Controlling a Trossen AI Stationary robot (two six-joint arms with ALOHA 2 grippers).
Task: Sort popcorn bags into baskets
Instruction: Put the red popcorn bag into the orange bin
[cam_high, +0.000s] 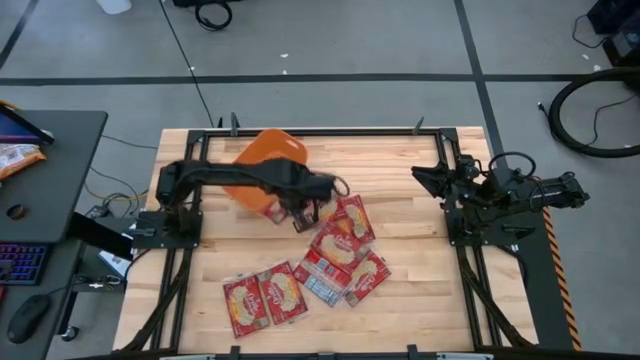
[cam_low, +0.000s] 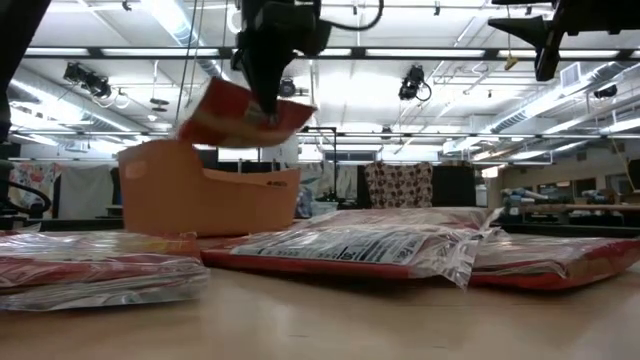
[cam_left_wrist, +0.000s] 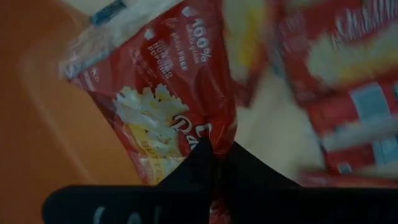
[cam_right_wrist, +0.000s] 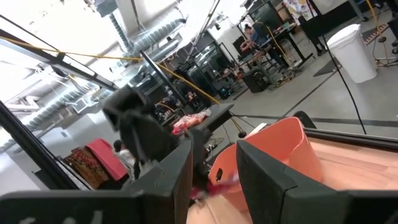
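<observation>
Left end effector (cam_high: 297, 215) pinched one bag (cam_low: 243, 112) by its edge and we held it raised just beside the tub (cam_high: 266, 172), so it could clear the low wall. Loose bags (cam_high: 340, 250) lay on the worktop (cam_high: 420, 300) near the tub. Right end effector (cam_high: 428, 177), fingers apart and empty, waited well apart from the tub.

basket (cam_high: 262, 168) behind popcorn bags (cam_high: 310, 272), back left of table

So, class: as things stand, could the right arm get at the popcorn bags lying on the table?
Probably yes: the right gripper is open and holds nothing, and bare table lies between it and the loose popcorn bags.
</observation>
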